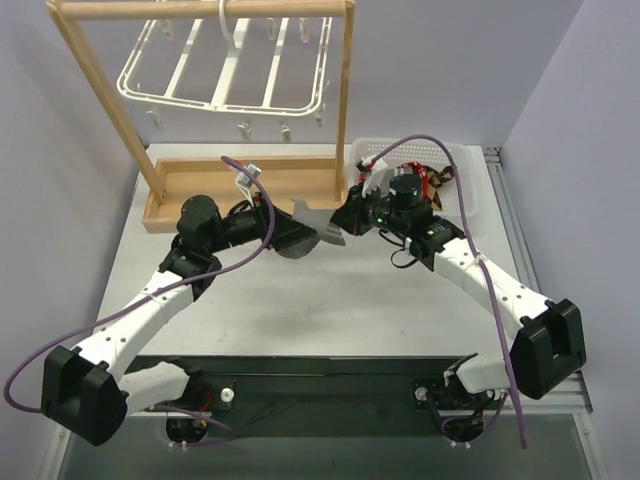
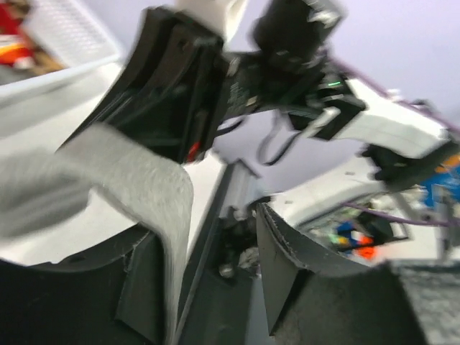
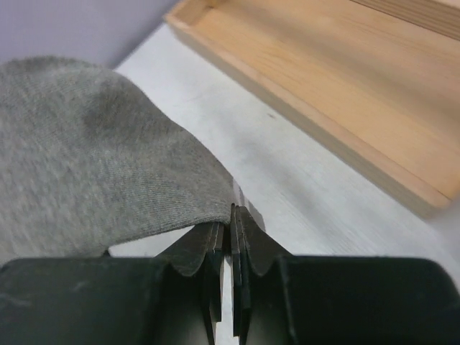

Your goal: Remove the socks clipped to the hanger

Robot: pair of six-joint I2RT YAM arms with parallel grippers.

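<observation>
The grey sock (image 3: 93, 165) hangs between the two grippers, above the table (image 1: 330, 300) and in front of the wooden tray (image 3: 345, 86) that forms the foot of the rack (image 1: 150, 11). The right gripper (image 3: 231, 215) is clamped tight on the sock's edge. Its two black jaws meet with only the cloth between them, and the fabric fans out to the left of the pinch.

The left gripper (image 2: 212, 237) faces the right one from the other side. Its jaws stand apart with a clear gap between them. The sock drapes down along the inner face of one finger (image 2: 140, 287), while the other finger has grey cloth against its outer side. Nothing is squeezed between them.

From above, the sock shows as a grey flap bridging the two black grippers, which nearly touch. The hanger (image 1: 228, 75) hangs by its hook from the rack's top bar, well behind and above the arms. It is tilted, and its small clips dangle along the near rim.

A white basket (image 1: 478, 185) sits on the table at the right of the rack, just behind the right gripper. Red and argyle socks (image 1: 433, 182) lie in it.

In the left wrist view, some orange and blue patches at the right edge are too blurred to read. No other lettering can be made out.
</observation>
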